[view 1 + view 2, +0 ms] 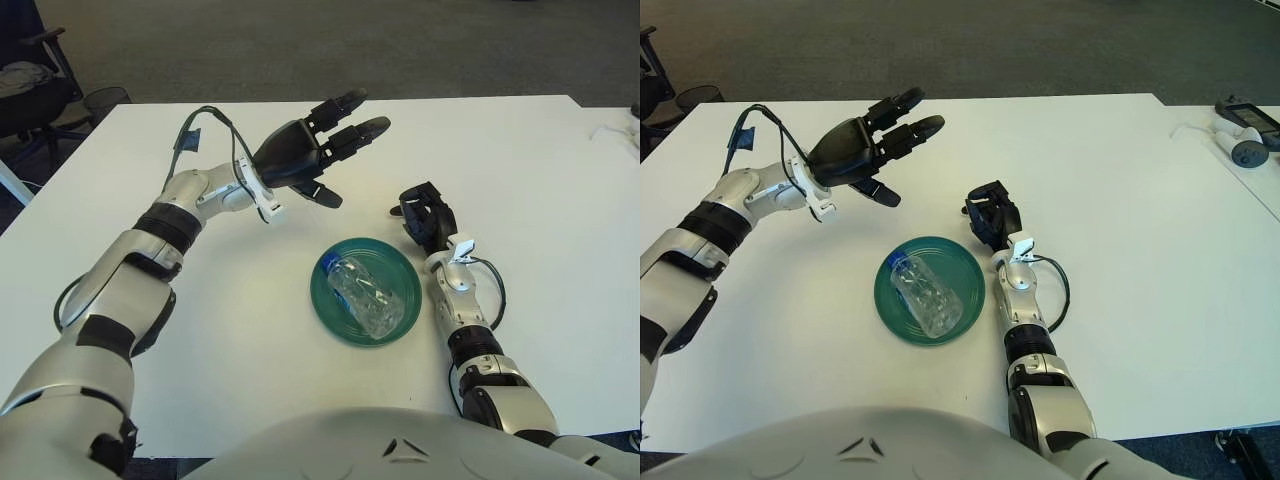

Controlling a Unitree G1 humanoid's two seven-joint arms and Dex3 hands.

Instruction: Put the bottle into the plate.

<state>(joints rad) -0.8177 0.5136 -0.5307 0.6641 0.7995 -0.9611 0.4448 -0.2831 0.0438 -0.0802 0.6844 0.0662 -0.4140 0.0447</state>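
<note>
bottle [366, 296] lying in green plate [332, 312] | left hand [300, 153] raised above tabletop [520, 160], fingers spread, empty | right hand [425, 217] beside plate, curled | retreat clear, avoid nudging plate

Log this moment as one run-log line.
bottle: lying in green plate | left hand: raised beyond plate, fingers open, holding nothing | right hand: right of plate, idle | task: placement appears done

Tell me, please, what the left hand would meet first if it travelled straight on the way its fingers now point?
Probably nothing: the open left hand points up and away over the bare white table, with the bottle behind it.
</note>
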